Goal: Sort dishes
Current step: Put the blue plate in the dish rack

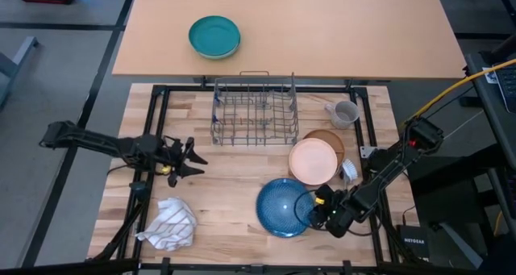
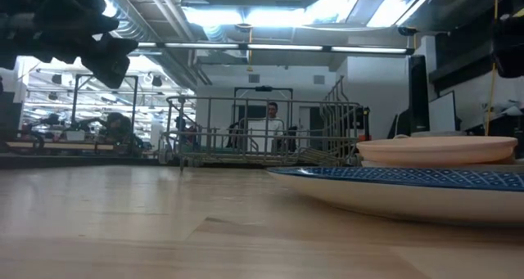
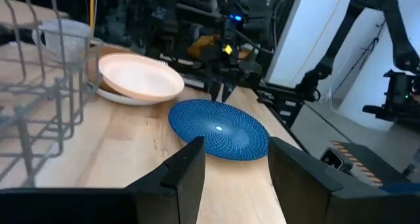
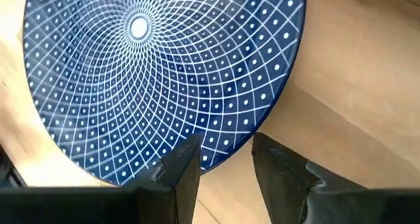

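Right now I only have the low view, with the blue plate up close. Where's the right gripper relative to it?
Observer: The right gripper is at the blue plate's right rim, jaws open, with the rim just ahead of the gap.
Operator: I can't find the mug.
Observer: The grey mug sits on the table to the right of the wire rack, not in it.
Operator: And the left arm?
Observer: The left gripper is open, left of the rack, with the striped cloth nearer the front edge.
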Controlling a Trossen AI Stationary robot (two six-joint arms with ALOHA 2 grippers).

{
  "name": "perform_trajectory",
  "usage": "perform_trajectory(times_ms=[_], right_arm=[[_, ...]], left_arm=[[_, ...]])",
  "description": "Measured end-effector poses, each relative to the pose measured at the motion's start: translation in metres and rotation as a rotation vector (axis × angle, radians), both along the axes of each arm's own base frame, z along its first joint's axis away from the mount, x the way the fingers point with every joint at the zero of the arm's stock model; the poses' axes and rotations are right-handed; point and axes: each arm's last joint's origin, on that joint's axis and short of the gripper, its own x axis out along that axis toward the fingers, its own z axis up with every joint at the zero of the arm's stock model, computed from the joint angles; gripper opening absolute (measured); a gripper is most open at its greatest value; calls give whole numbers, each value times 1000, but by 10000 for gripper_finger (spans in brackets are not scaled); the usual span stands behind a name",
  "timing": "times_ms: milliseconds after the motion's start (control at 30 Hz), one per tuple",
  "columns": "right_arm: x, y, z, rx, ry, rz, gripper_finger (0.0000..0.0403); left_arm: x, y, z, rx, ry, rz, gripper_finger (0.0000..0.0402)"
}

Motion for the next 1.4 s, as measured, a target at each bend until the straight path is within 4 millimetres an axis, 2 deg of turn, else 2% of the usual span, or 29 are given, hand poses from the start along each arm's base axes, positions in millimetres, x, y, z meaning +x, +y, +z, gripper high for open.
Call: perform_trajectory(times_ms=[200,333,567,733,1100,1400], right_arm=[[15,-3,-16,29,36,-32,144],[22,-2,-22,26,16,-47,144],[26,-1,-24,25,-34,-66,144],[27,-1,-24,17,-48,-72,144],[27,-1,-24,-4,-56,-55,144],[27,-1,-24,-8,-58,-53,144]], left_arm=[[9,-6,-6,-115,67,-5,155],[12,-9,-15,-264,177,28,155],[17,-14,-30,-516,340,104,155],[21,-15,-36,-631,422,163,155],[52,-20,-37,-669,518,264,155],[87,-28,-43,-645,603,302,155]])
